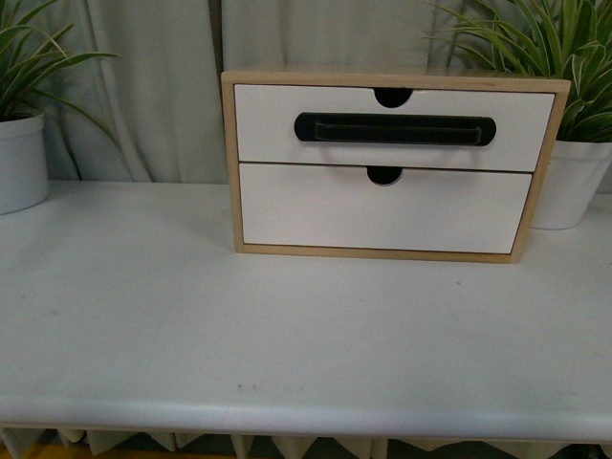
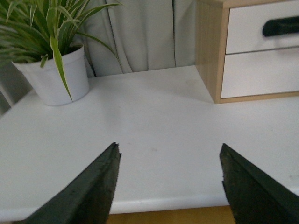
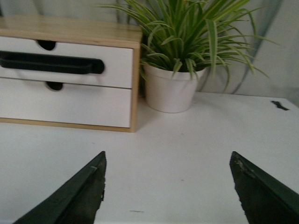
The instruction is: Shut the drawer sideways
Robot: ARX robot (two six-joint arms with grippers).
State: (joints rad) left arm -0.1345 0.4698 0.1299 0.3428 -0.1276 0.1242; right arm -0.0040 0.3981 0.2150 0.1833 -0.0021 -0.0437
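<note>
The drawer [image 1: 392, 124] is the upper one in a light wood cabinet [image 1: 229, 163] at the back of the table. It has a white front, a long black bar handle [image 1: 394, 129] and a notch in its top edge. Its front looks flush with the plain lower drawer [image 1: 382, 210]. Neither arm shows in the front view. My left gripper [image 2: 168, 147] hangs open over the table's front edge, well short of the cabinet [image 2: 210, 51]. My right gripper [image 3: 168, 156] is open too, with the drawer [image 3: 70, 63] far ahead of it.
A potted plant in a white pot [image 1: 19, 163] stands left of the cabinet, another [image 1: 574, 182] close to its right side. The white table [image 1: 287, 325] stretches between the cabinet and the front edge. Curtains hang behind.
</note>
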